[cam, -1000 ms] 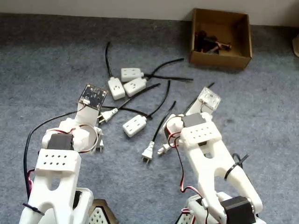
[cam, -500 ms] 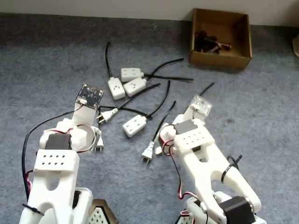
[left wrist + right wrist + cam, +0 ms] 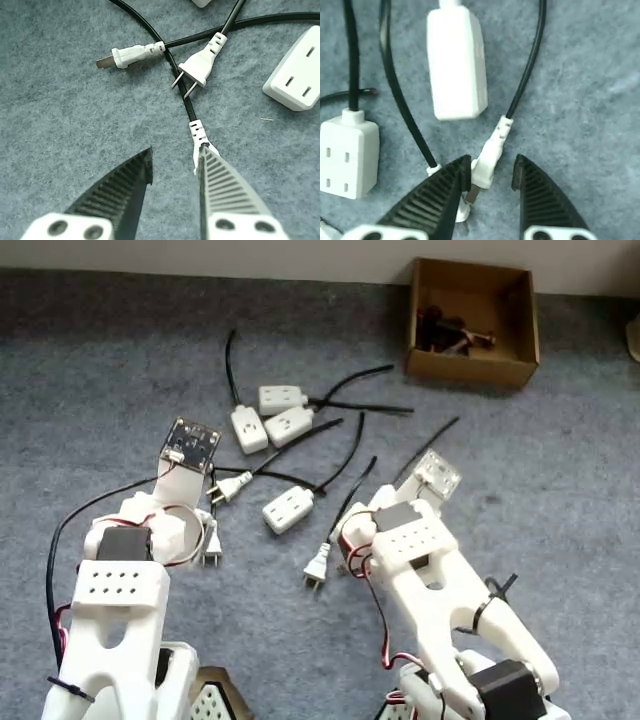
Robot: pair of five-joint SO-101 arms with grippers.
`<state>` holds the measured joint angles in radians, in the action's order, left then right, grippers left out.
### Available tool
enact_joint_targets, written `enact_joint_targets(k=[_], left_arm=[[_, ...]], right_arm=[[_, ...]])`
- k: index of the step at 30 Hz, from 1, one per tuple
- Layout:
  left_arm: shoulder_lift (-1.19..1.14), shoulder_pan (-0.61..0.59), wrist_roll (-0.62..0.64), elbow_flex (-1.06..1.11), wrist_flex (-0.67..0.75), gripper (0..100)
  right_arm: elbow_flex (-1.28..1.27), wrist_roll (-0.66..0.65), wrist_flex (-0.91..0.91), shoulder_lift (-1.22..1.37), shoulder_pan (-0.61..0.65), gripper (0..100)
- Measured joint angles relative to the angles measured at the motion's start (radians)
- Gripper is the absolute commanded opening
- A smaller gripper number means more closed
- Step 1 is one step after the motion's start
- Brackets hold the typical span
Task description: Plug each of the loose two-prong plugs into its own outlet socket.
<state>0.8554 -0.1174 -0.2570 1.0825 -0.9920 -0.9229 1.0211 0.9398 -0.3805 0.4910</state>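
Several white two-prong plugs on black cords and several white outlet sockets lie on the grey carpet. In the left wrist view my left gripper [image 3: 175, 150] is open just above the carpet. One finger [image 3: 222, 185] partly covers a plug [image 3: 198, 134]. Two more plugs [image 3: 196, 67] [image 3: 131, 53] lie beyond it, and a socket [image 3: 295, 75] lies to the side. My right gripper [image 3: 492, 160] is open and straddles a plug [image 3: 488, 157]. A socket [image 3: 456, 62] lies just beyond that plug and another socket [image 3: 347, 152] off to one side. The high view shows a loose plug [image 3: 316, 568] between the arms.
A brown cardboard box [image 3: 472, 362] with small parts stands at the back right. Three sockets [image 3: 272, 415] cluster at the back centre with crossing black cords [image 3: 345, 430]. A fourth socket [image 3: 288, 508] lies in the middle. Bare carpet stretches at far left and far right.
My right arm has drawn back and to the left, coming down over the plug near the middle. The left arm has shifted only slightly.
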Motion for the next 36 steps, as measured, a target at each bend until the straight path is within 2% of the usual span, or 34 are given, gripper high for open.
enact_joint_targets(k=[8,17,22,36], left_arm=[[0.000,0.000,0.000,0.000,0.000,14],[0.000,0.000,0.000,0.000,0.000,14],[0.000,0.000,0.000,0.000,0.000,14],[0.000,0.000,0.000,0.000,0.000,14]], right_arm=[[-0.029,0.000,0.000,0.000,-0.064,13.8],[-0.029,0.000,0.000,0.000,-0.075,13.7],[-0.029,0.000,-0.003,0.000,-0.075,5.1],[-0.029,0.000,-0.003,0.000,-0.086,4.8]])
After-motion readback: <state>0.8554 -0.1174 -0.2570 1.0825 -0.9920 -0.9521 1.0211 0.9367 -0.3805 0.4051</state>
